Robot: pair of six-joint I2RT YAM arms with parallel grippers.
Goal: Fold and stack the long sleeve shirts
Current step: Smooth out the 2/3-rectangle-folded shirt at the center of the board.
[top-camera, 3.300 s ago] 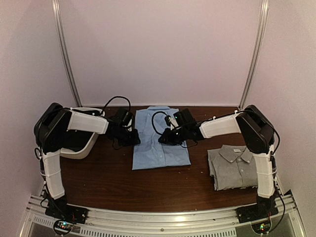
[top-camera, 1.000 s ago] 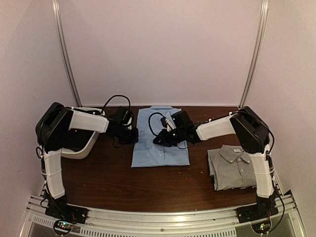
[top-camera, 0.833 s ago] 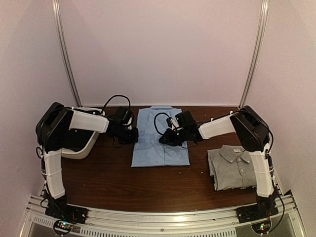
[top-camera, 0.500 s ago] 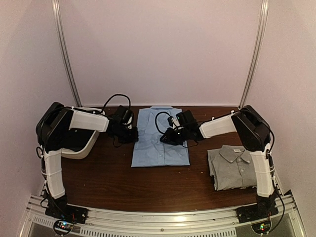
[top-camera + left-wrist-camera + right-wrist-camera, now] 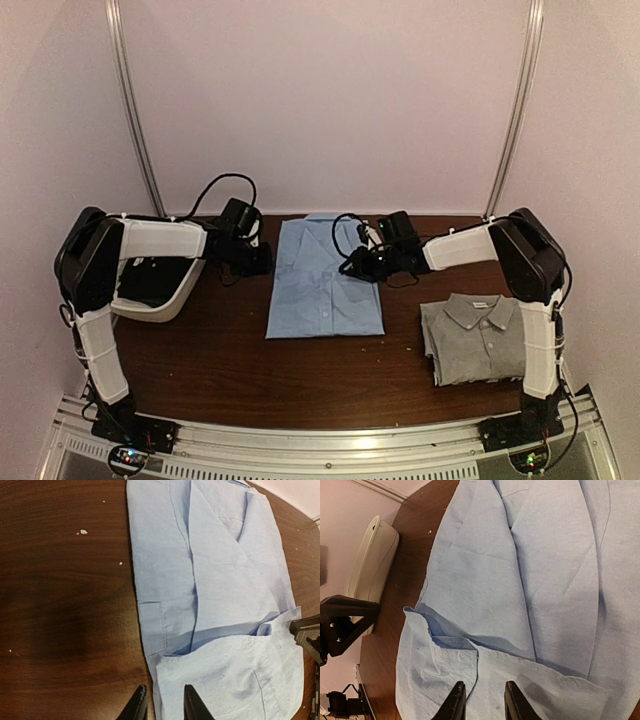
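The light blue shirt (image 5: 325,285) lies folded in a rectangle at the table's middle, collar to the back. Its lower part is folded up over the body (image 5: 235,675) (image 5: 485,680). My left gripper (image 5: 266,260) (image 5: 165,709) is at the shirt's left edge, open, and the cloth edge lies below the gap, not pinched. Over the shirt's right side my right gripper (image 5: 348,267) (image 5: 482,704) hovers open, holding nothing. The grey shirt (image 5: 475,338) lies folded at the front right, collar up, away from both grippers.
A white bin (image 5: 160,290) (image 5: 372,562) stands at the table's left, behind the left arm. Bare brown table (image 5: 250,380) stretches in front of the blue shirt. Each wrist view catches the other gripper at the frame's edge.
The right gripper has opened a little and drawn back from the blue shirt's middle toward its right side; the left one is still at its left edge. The shirt stays flat.
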